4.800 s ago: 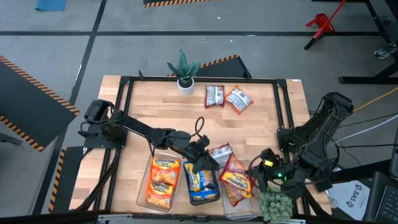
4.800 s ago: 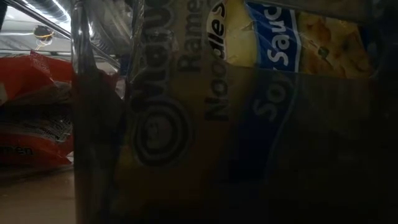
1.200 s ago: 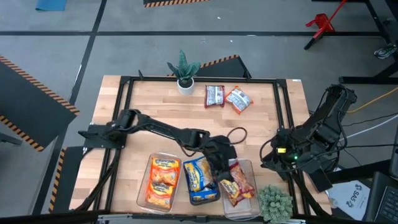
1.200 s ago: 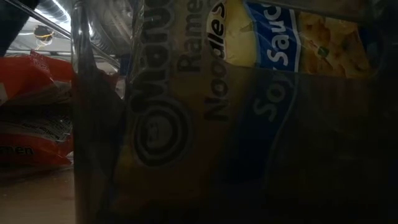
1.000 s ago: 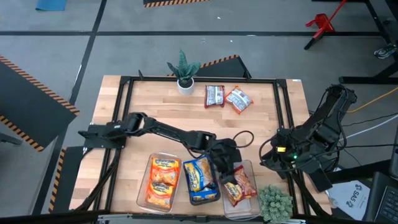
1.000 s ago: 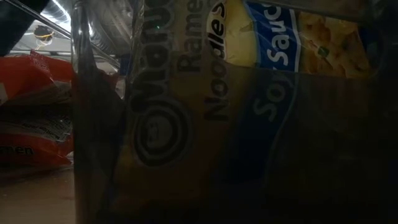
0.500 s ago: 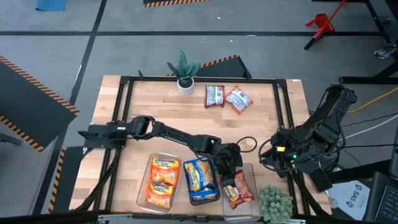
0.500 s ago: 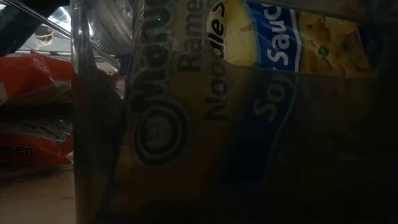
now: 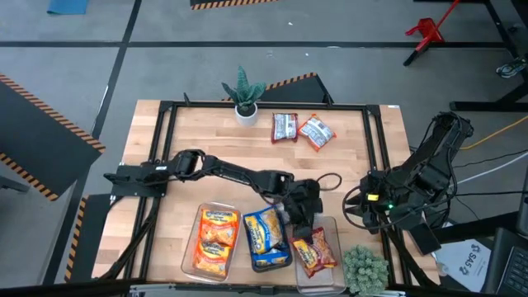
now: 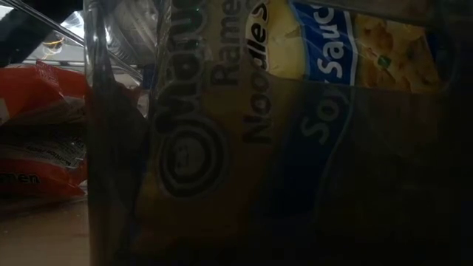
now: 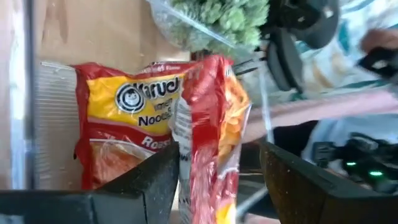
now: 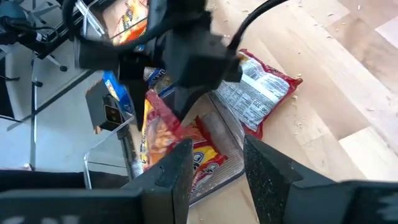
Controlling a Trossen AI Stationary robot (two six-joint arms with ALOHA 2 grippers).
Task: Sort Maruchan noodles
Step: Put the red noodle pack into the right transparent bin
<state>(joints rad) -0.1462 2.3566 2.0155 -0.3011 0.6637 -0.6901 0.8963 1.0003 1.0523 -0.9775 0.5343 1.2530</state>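
Red noodle packet (image 11: pixel 208 143) is seen upright between the left gripper's (image 11: pixel 217 177) parted fingers, lower centre, apparently released.

Glossy crinkled plastic noodle packets (image 9: pixel 317 250) lie in clear plastic bins (image 9: pixel 329 221) on a pale wooden table (image 9: pixel 214 136).

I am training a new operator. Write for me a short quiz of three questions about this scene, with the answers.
1. True or false: the left hand hovers over the bin of orange packets.
2. The middle bin holds: A) red packets B) blue-and-yellow packets C) a plant.
3. What stands between the left hand's fingers?
Key: 1 false, it is at the right bin. 2 B. 3 a red Maruchan packet.
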